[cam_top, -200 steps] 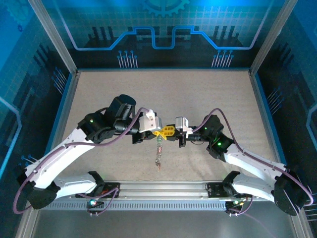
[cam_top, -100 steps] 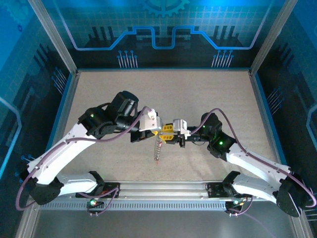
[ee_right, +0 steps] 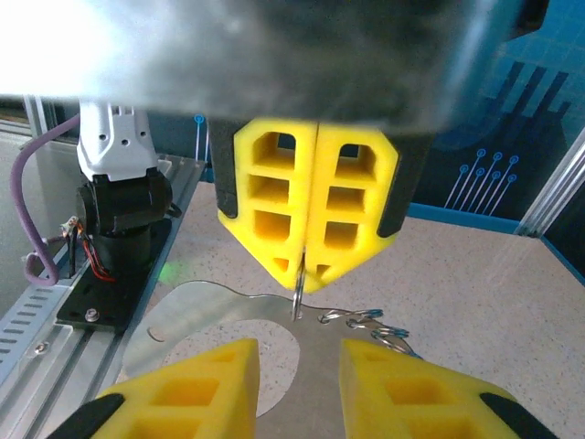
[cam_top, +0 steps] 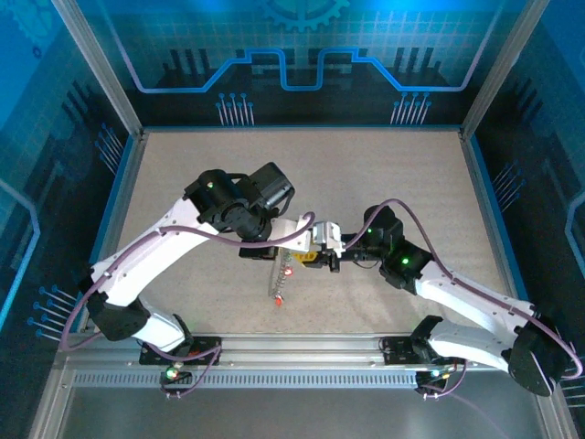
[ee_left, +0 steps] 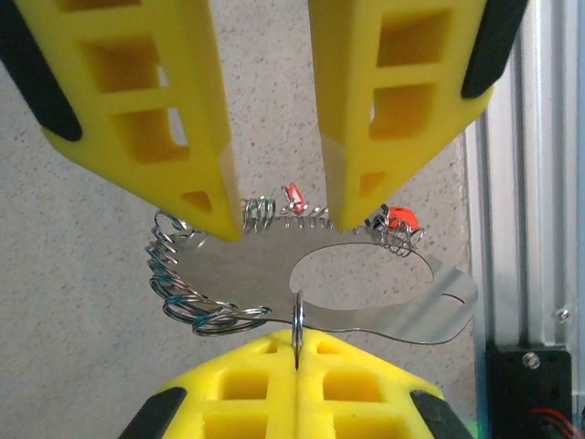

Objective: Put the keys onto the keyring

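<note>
The keyring (ee_left: 265, 270) is a flat grey metal band curved round a large hole, held steeply on edge above the table. A small split ring (ee_left: 298, 315) passes through its edge, and my left gripper (ee_left: 298, 340) is shut on that ring. A chain of small wire rings (ee_left: 174, 274) runs along the band, carrying red-headed keys (ee_left: 399, 219). My right gripper (ee_left: 283, 219) faces the left one with its fingers apart, the tips at the band's far edge. In the right wrist view the right gripper (ee_right: 297, 352) stands open over the keyring (ee_right: 210, 306), below the shut left gripper (ee_right: 300, 274). From above, the keys (cam_top: 278, 300) dangle below both grippers.
An aluminium rail (cam_top: 292, 347) runs along the table's near edge, close under the keyring. The left arm's base (ee_right: 114, 210) stands on it. Blue walls enclose the sandy table (cam_top: 366, 174) on three sides.
The right gripper has opened from shut. The left arm has swung its elbow up and to the right. The meeting point and the dangling keys have shifted slightly nearer.
</note>
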Controlling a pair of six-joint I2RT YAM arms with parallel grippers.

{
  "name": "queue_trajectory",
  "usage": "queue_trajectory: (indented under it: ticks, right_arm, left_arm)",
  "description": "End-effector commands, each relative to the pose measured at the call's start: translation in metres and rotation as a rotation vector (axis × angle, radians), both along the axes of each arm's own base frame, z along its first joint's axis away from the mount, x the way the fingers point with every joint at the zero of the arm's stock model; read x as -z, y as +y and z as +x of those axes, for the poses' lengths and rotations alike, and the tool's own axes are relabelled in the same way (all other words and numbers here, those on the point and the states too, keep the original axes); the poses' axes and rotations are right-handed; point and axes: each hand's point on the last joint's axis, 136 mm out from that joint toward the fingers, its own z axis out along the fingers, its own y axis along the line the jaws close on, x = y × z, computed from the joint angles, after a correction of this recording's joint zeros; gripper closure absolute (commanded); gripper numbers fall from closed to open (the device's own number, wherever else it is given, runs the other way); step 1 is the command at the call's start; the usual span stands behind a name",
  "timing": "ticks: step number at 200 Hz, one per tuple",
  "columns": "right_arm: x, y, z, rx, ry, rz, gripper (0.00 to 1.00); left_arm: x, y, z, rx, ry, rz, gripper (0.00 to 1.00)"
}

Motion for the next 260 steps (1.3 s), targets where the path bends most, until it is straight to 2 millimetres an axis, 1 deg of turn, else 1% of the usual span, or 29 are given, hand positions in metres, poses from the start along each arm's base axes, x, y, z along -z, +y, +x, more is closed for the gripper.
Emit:
queue_trajectory:
  ticks: [1, 11, 25, 55, 84, 115, 132, 160, 194, 210, 244, 251, 260]
  right_arm:
    - [-0.001, 0.009, -0.011, -0.052, -0.001, 0.012, 0.71]
    - [-0.001, 0.011, -0.011, -0.052, 0.003, 0.016, 0.70]
    - [-0.003, 0.013, -0.008, -0.036, 0.016, 0.042, 0.66]
    - [-0.008, 0.015, -0.003, -0.010, 0.037, 0.088, 0.65]
    - [-0.011, 0.015, -0.001, 0.000, 0.052, 0.133, 0.67]
    - [-0.010, 0.016, -0.005, -0.009, 0.051, 0.140, 0.76]
    - [-0.009, 0.016, -0.007, -0.005, 0.050, 0.135, 0.77]
    - [-0.014, 0.015, -0.007, 0.002, 0.036, 0.145, 0.77]
    - [-0.018, 0.012, -0.007, 0.016, 0.015, 0.156, 0.76]
    - [-0.018, 0.011, -0.008, 0.017, 0.012, 0.156, 0.80]
    - [-0.019, 0.011, -0.009, 0.012, 0.010, 0.163, 0.82]
    - [-0.019, 0.011, -0.008, 0.012, 0.012, 0.161, 0.85]
    - [-0.019, 0.011, -0.009, 0.008, 0.012, 0.160, 0.93]
  left_arm:
    - [-0.009, 0.006, 0.002, 0.018, -0.057, 0.044, 1.00]
    - [-0.012, 0.002, 0.002, 0.022, -0.057, 0.025, 1.00]
    - [-0.015, -0.001, 0.002, 0.024, -0.065, 0.004, 1.00]
    - [-0.023, -0.008, 0.001, 0.032, -0.075, -0.057, 1.00]
    - [-0.034, -0.014, -0.003, 0.044, -0.095, -0.146, 1.00]
    - [-0.044, -0.018, -0.007, 0.043, -0.090, -0.228, 1.00]
    - [-0.045, -0.019, -0.008, 0.043, -0.084, -0.229, 1.00]
    - [-0.043, -0.021, -0.009, 0.045, -0.059, -0.224, 1.00]
    - [-0.042, -0.023, -0.005, 0.039, -0.064, -0.211, 1.00]
    - [-0.042, -0.025, -0.003, 0.037, -0.074, -0.200, 1.00]
    - [-0.034, -0.024, -0.001, 0.030, -0.067, -0.129, 1.00]
    - [-0.035, -0.025, -0.001, 0.028, -0.064, -0.131, 1.00]
    - [-0.036, -0.026, -0.001, 0.027, -0.064, -0.142, 1.00]
